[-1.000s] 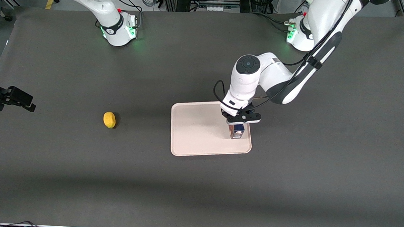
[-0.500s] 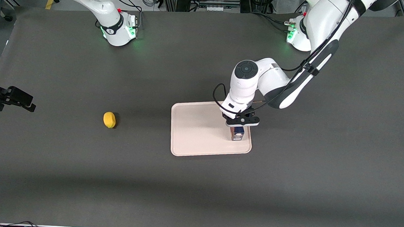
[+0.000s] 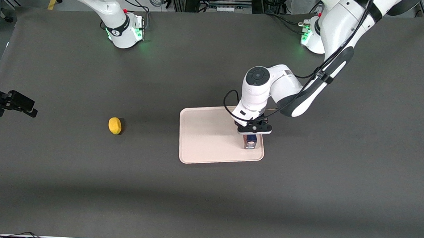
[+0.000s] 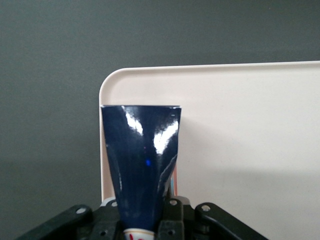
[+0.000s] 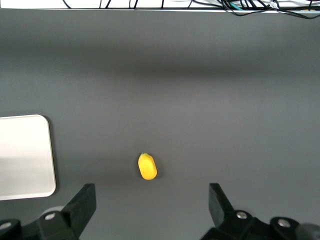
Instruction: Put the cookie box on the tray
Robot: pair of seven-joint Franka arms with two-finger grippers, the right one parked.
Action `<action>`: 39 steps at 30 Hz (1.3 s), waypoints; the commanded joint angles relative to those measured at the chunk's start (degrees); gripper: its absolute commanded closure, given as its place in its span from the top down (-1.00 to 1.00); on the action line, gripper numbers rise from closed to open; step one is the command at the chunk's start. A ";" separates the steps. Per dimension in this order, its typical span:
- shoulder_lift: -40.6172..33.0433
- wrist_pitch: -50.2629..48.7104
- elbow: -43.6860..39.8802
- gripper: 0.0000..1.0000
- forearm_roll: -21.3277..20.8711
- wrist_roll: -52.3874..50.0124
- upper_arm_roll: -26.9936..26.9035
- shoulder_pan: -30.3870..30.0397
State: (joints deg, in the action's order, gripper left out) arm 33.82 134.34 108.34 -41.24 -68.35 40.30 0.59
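- Dark grey cloth covers the table (image 3: pixel 85 185).
- Small narrow navy-blue cardboard cookie box (image 3: pixel 250 142) stands upright on the large flat pale pink plastic tray (image 3: pixel 207 140), near its corner toward the working arm.
- Black two-finger gripper (image 3: pixel 252 132) pinches the box's top.
- Small yellow lump (image 3: pixel 114 125) lies well apart.

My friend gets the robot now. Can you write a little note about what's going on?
Gripper: shut on the box, holding it by its top, above the tray.
Box: upright over the tray's corner toward the working arm's end, nearer the front camera. Whether its bottom touches the tray can't be told.
Yellow lump: on the table toward the parked arm's end; not part of the job.
Done: box picked up and brought over the tray.
Left: set it down if needed, open the gripper, lift away.
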 commanded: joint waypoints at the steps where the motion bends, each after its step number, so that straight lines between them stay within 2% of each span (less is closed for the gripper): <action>1: 0.98 0.92 -0.94 0.26 -1.30 -0.30 0.13 -0.32; 3: 1.25 1.45 -0.94 0.58 -1.30 -0.30 0.13 -0.41; 5: 1.42 1.45 -0.94 0.72 -1.30 -0.21 0.13 -0.41; 7: 1.42 1.45 -0.94 0.97 -1.39 -0.21 0.13 -0.41; 8: 1.42 1.45 -0.94 0.99 -1.39 -0.21 0.04 -0.50; 30: 0.81 0.48 -2.25 1.00 -1.21 -0.12 0.30 -0.59; 39: -3.05 -2.06 -3.04 1.00 0.63 0.58 1.62 -1.29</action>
State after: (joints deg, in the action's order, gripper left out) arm 34.04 134.90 105.44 -41.56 -68.33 40.70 -0.23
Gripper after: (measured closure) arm 0.000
